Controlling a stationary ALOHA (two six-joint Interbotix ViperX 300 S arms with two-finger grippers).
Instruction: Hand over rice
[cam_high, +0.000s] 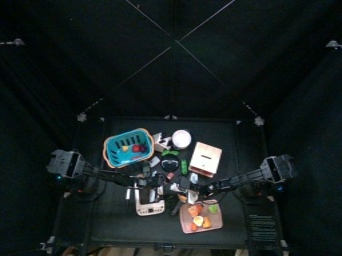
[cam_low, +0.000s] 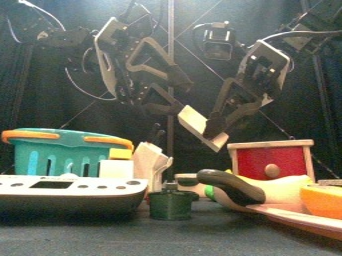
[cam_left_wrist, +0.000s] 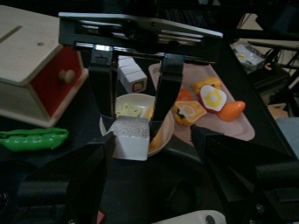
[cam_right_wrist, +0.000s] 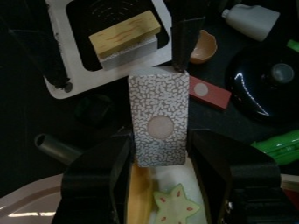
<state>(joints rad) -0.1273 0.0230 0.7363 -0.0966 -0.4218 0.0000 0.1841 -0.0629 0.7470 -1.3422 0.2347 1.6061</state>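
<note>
On the left of the table (cam_low: 160, 235) stands a teal slatted basket (cam_low: 56, 150) with an orange handle; in front of it lies a flat white scale (cam_low: 67, 190) with a dark panel. The left gripper (cam_left_wrist: 138, 63) hangs above the middle with its fingers wide apart and empty — the rice lies beyond their tips, not between them. The rice is a solid, speckled, rectangular block with a round dot, clamped across its width between the right gripper's (cam_right_wrist: 156, 149) fingers and held tilted in the air above the table's middle. Below it sit a small dark green cup (cam_low: 171, 204) and a glossy green pea pod (cam_low: 241, 185). Further right stands a pale wooden box (cam_low: 271, 160) with a red front — beside it lies a pink tray (cam_left_wrist: 239, 127) of toy food.
</note>
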